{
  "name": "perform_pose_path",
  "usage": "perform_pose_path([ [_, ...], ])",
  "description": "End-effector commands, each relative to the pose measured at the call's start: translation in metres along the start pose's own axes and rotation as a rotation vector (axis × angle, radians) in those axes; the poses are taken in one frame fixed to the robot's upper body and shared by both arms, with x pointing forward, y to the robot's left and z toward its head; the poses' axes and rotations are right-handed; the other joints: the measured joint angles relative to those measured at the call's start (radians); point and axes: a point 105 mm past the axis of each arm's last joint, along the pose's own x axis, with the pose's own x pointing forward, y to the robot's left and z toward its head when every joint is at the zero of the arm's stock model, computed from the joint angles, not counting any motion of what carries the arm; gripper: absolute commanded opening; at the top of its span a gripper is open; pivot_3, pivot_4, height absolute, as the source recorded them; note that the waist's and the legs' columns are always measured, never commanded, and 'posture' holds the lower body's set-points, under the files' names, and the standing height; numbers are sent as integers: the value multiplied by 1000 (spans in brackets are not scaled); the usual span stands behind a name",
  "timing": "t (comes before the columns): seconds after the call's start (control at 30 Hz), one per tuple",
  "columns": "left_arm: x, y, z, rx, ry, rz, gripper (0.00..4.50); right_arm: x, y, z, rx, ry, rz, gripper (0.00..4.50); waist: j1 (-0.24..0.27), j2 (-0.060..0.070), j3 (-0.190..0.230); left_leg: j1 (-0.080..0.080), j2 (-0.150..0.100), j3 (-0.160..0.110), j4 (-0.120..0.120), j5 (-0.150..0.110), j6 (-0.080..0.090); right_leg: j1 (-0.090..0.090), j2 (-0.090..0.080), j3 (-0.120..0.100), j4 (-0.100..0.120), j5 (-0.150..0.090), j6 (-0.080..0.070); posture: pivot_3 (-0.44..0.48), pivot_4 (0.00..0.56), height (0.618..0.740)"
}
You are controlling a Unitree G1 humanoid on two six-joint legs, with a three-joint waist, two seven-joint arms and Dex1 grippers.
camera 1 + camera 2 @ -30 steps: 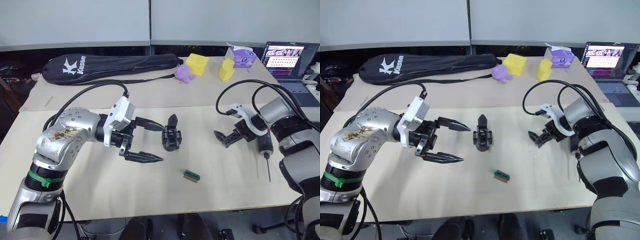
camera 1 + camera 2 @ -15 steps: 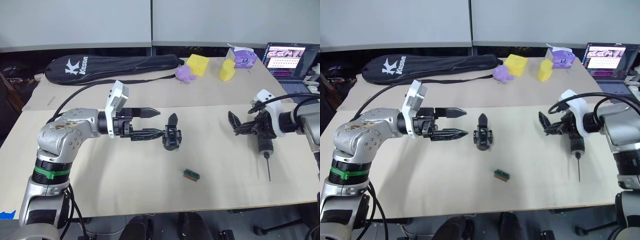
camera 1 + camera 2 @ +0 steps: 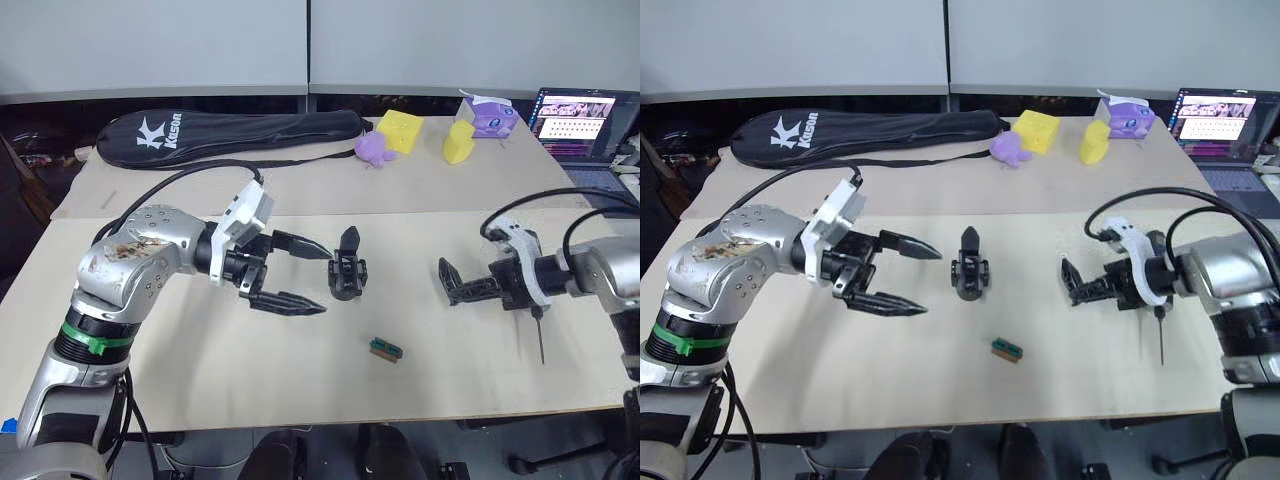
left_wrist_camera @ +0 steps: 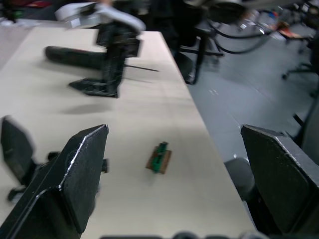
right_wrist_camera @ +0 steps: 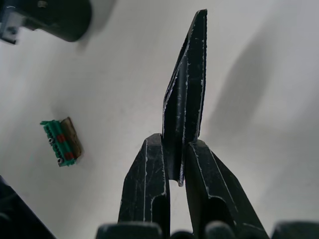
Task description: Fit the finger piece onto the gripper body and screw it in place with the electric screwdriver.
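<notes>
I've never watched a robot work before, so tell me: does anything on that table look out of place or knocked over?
Nothing looks spilled or broken. The one stray item is a tiny green-and-brown piece lying alone on the table, apart from the gripper body. The electric screwdriver lies flat near the table's right edge.

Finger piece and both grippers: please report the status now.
Left gripper open beside gripper body, holding nothing. Right gripper shut on finger piece. Electric screwdriver on table, untouched. Nothing in the way.
</notes>
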Motion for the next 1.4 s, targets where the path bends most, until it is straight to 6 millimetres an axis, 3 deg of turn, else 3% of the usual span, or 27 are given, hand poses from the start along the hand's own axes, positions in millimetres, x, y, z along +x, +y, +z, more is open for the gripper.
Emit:
perform_pose_path([
  [0.03, 1, -7, 10, 68, 10, -23, 4500, 0, -5, 0, 9, 37, 15, 70, 0, 0, 0, 0, 0, 0, 0, 0, 0, 0, 0, 0, 0, 0, 0, 0, 150, 723],
  [0.1, 1, -8, 10, 73, 11, -24, 4500, 2, -16, -2, 2, 60, -17, 70, 1, 0, 0, 0, 0, 0, 0, 0, 0, 0, 0, 0, 0, 0, 0, 0, 150, 723],
  [0.13, 2, -8, 10, 74, 13, -24, 4500, 3, -21, -3, -3, 70, -33, 1122, 1, 0, 0, 0, 0, 0, 0, 0, 0, 0, 0, 0, 0, 0, 0, 0, 150, 723],
  [0.3, 2, -9, 9, 77, 17, -19, 4500, -3, -37, -3, -55, 110, -93, 2806, -1, 0, 0, -1, -1, 0, 0, 0, 1, 0, 0, -1, 1, 0, 0, 0, 150, 723],
  [0.47, 2, -8, 10, 81, 19, -16, 4500, -16, -35, 14, -164, 112, -137, 4477, -6, 0, 0, 0, 0, 0, 0, 0, 0, 0, 0, -1, 1, 0, 0, 0, 150, 723],
  [0.6, 4, -7, 9, 89, 19, -24, 4500, -13, -20, 25, -145, 122, -126, 4477, -7, 0, 0, 0, 0, 0, 0, 0, 0, 0, 1, -1, 1, 0, 0, 0, 150, 723],
  [0.8, 8, -7, 9, 109, 21, -44, 4500, 0, -34, 10, -68, 193, -241, 4477, 0, 0, 0, -1, -1, 0, 0, 0, 0, 0, 0, -1, 1, 0, 0, 0, 150, 723],
  [0.97, 8, -7, 6, 112, 27, -43, 4500, 16, -28, 0, 38, 216, -245, 4477, -1, 0, 0, -1, -1, 0, 1, 0, 0, 0, 0, -1, 1, 0, 0, 0, 150, 723],
  [1.1, 8, -7, 7, 103, 16, -36, 4500, 22, -24, -11, 9, 253, -240, 3376, 2, 0, 0, -1, -1, -2, 1, 0, 0, 0, 0, -2, 1, 0, 0, 0, 150, 723],
  [1.17, 7, -5, 7, 101, 19, -22, 4500, 20, -24, -11, -98, 265, -234, 2609, 3, 0, 0, -1, -1, -2, 1, 0, 0, 0, 0, -3, 1, 0, 0, 0, 150, 723],
  [1.3, 4, -3, 3, 76, 27, -5, 4500, 7, -26, 4, -250, 232, -226, 1205, 0, 0, 0, -1, -1, -1, 1, 0, 0, 0, 0, -3, 1, 0, 0, 0, 150, 723],
  [1.4, 1, 1, 4, 46, 4, 28, 4500, -6, -25, 21, -404, 188, -225, 1097, -3, 0, 0, -1, -1, -1, 1, 0, 0, 0, 0, -3, 1, 0, 0, 0, 150, 723],
])
